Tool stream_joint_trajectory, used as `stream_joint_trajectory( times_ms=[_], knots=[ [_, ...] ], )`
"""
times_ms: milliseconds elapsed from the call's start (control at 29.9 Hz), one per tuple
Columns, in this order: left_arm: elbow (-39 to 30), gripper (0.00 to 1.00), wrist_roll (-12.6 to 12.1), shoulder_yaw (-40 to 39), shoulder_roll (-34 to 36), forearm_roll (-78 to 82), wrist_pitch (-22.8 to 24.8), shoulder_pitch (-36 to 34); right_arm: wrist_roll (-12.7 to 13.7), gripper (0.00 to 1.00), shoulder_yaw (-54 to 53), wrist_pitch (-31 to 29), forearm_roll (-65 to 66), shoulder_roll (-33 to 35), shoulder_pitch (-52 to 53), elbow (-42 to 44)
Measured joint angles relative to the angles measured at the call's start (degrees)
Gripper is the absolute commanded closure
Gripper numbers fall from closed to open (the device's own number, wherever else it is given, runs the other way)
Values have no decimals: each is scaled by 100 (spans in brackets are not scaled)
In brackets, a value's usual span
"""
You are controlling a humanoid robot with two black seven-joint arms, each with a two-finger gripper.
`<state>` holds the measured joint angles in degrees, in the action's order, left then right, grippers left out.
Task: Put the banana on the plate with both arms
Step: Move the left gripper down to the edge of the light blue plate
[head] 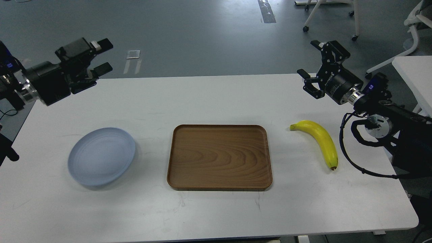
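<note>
The yellow banana (320, 139) lies on the white table at the right, stem to the upper left, dark tip toward the front. The pale blue-grey plate (101, 156) lies on the table at the left, with nothing on it. My left gripper (103, 56) is open and empty, held high at the far left, well above and behind the plate, pointing right. My right gripper (311, 58) is open and empty, up near the table's far right edge, behind and above the banana.
A rectangular brown wooden tray (219, 157) lies in the middle of the table (216, 209), between plate and banana. Wheeled chair bases (332, 20) and another white table (415, 77) stand beyond the right side.
</note>
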<state>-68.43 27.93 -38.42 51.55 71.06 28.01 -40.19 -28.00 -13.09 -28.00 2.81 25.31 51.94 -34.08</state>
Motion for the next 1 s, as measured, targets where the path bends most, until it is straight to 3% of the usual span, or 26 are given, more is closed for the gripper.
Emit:
stream_joint_trajectory(
  times_ms=[167, 468, 803, 1003],
  knots=[
    [211, 0, 10, 573, 117, 2359, -570, 131, 0, 0, 0, 0, 0, 0, -5, -2],
    [1388, 0, 10, 1501, 178, 3243, -1500, 399, 0, 0, -6, 0, 0, 0, -9, -11],
    [1958, 5, 7, 1541, -67, 2933, -1581, 877, 0, 0, -9, 0, 0, 8, -26, -11],
    [2134, 21, 7, 1535, -210, 2816, -1581, 988, 0, 0, -10, 0, 0, 1, -34, -12]
  ],
)
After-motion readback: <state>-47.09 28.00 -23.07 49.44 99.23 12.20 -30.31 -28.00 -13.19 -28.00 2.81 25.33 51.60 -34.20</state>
